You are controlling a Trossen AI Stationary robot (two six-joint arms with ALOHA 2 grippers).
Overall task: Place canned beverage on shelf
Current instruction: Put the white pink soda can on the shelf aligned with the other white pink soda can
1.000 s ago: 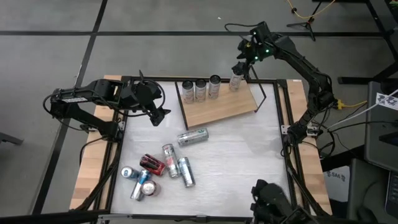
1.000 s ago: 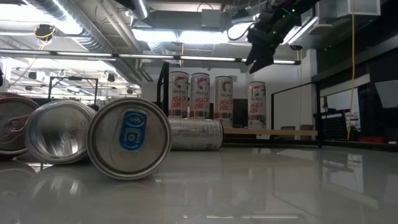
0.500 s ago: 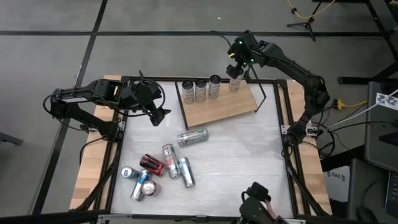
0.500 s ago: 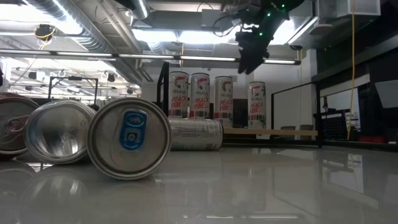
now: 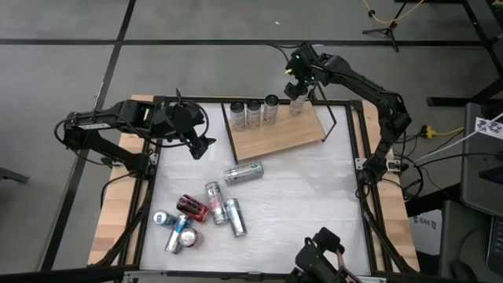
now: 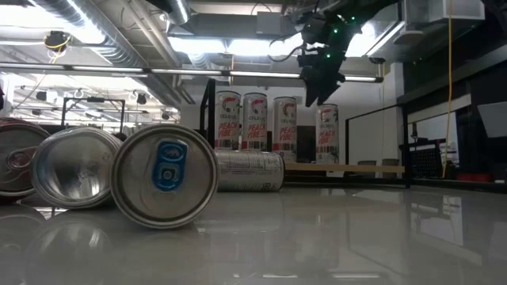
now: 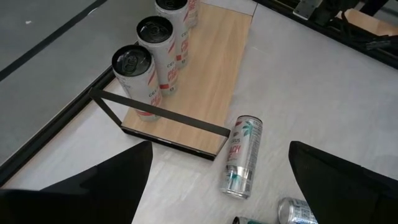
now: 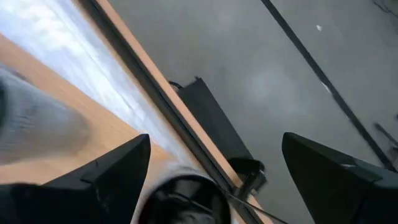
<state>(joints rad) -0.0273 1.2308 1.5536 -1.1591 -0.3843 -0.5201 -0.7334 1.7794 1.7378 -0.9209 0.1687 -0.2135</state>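
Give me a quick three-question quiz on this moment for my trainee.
1. How many cans stand upright on the shelf?
2. True or false: the right claw grips a can.
3. Which claw hangs over the table's left side? A) left B) right

Key:
1. Four; the fourth can stands apart from the other three.
2. False; it is open above the fourth can.
3. A; the left claw waits there, open.

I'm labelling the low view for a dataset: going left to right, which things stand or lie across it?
Red-rimmed can → silver can end → blue-tabbed can end → lying silver can → four upright cans on the shelf, right gripper above.
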